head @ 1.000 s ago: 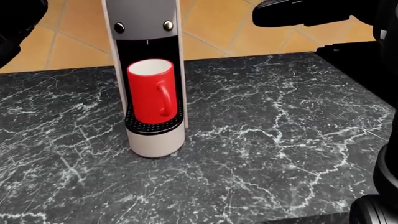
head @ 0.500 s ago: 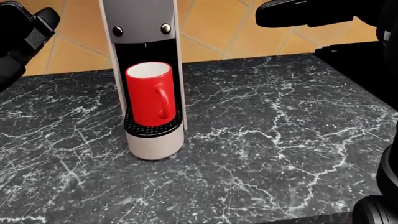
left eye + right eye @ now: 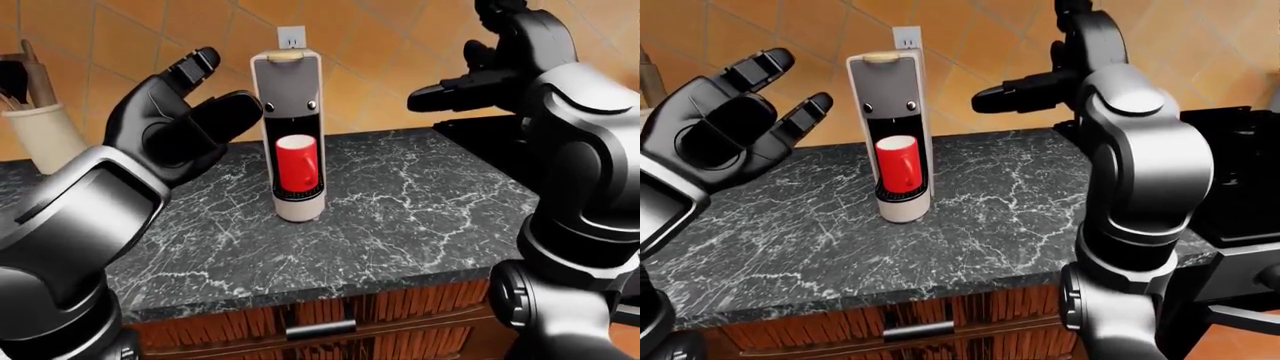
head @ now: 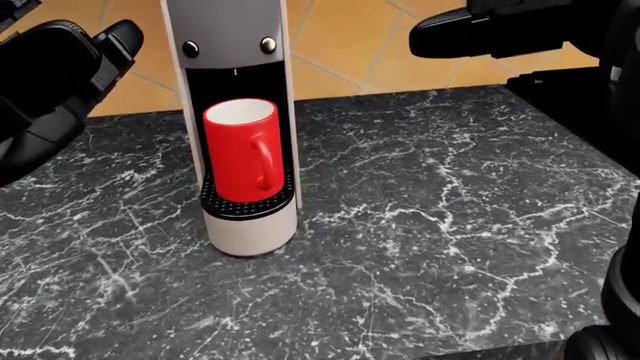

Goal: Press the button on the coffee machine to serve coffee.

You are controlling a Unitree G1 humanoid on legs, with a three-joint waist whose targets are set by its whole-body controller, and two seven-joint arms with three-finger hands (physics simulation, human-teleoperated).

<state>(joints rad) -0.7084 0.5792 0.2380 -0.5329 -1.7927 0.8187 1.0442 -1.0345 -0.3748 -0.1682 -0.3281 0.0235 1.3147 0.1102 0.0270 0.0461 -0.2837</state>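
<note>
The white coffee machine [image 3: 288,105] stands on the dark marble counter [image 3: 400,217], with a tan button [image 3: 286,55] on its top and two small round knobs on its face. A red mug [image 4: 243,150] sits in its bay on the drip tray. My left hand [image 3: 226,81] is open, its fingers spread, raised just left of the machine's upper part and not touching it. My right hand [image 3: 470,79] is open and raised to the right of the machine, with one finger [image 4: 450,37] pointing left at about the height of the machine's top.
A cream utensil crock [image 3: 40,131] with wooden tools stands at the far left. A black appliance [image 3: 1230,172] fills the counter's right end. A wall outlet [image 3: 291,34] sits behind the machine. A drawer handle [image 3: 320,328] is below the counter edge.
My left hand has moved right, further into the head view, closer to the machine's upper left side. My right hand, the machine and the mug have barely moved.
</note>
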